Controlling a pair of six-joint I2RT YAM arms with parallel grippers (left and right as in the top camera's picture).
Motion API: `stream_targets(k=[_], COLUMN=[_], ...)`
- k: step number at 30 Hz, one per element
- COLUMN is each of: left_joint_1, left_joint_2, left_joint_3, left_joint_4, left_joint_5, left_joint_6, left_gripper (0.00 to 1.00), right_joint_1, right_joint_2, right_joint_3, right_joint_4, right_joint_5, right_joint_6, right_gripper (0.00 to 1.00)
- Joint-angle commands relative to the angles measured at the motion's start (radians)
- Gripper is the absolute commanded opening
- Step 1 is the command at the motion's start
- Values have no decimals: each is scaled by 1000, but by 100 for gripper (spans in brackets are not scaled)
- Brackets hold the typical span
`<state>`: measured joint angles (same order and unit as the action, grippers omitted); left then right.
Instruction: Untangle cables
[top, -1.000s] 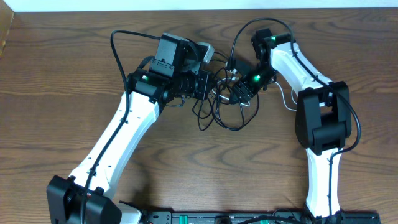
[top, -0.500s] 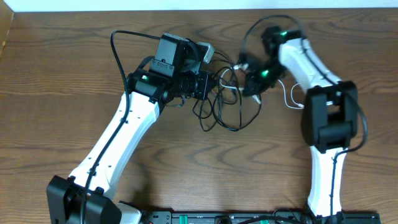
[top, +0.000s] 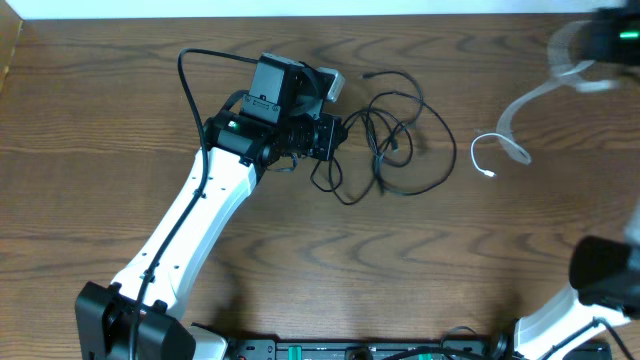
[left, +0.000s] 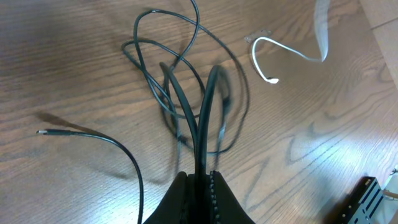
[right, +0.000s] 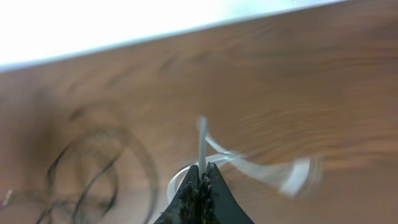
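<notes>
over wooden table, pinching limp thin black cord in closed left gripper, light white cord in closed right gripper; probably lay white cord down at far right.

The right gripper has closed on the white cable and swung away from the tangle toward the far right (blurred in the overhead view), drawing that cord clear of the black cable, whose loops have spread rightward.
</notes>
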<state>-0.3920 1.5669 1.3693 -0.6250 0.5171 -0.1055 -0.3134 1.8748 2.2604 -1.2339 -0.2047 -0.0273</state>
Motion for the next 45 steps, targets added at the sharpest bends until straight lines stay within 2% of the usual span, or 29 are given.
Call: stream_targets(k=[1,7,11,18,25,29,34,42,43,44,45], left_joint_1=[16,18,18,18,18,18,18,18,18,18,18], left_joint_2=[0,0,0,0,0,0,0,0,0,0,0], left_joint_3=[10,10,10,10,10,10,10,9,10,10,10], left_joint_4=[-5,-26,-34,-32,-22,-13,-14,-14,-14,-14,-14], left_joint_5=[-41,-200,-265,-276,-276,-276,-276,-276,-276,-276,-276], left_joint_6=[-5,-17,-17,-16,-16,-16,-16,-16,-16,-16,-16], left_gripper=[8,7,7,8,7,7,8,7,7,7,7], right_joint_1=[-98,-217,-238,-237,-216,-185,-170,-187,-187,-189,-189], right_joint_2=[-16,-9,0,4,111,205,324,469,475,476,476], right_joint_3=[5,5,5,14,14,14,14,14,14,14,14], right_joint_4=[23,143,329,655,882,1009,1010,793,768,746,727], right_joint_5=[53,5,43,225,219,221,222,220,220,216,205], right_joint_6=[87,73,74,123,228,236,236,236,236,236,235], right_gripper=[1,1,1,1,1,1,1,1,6,22,42])
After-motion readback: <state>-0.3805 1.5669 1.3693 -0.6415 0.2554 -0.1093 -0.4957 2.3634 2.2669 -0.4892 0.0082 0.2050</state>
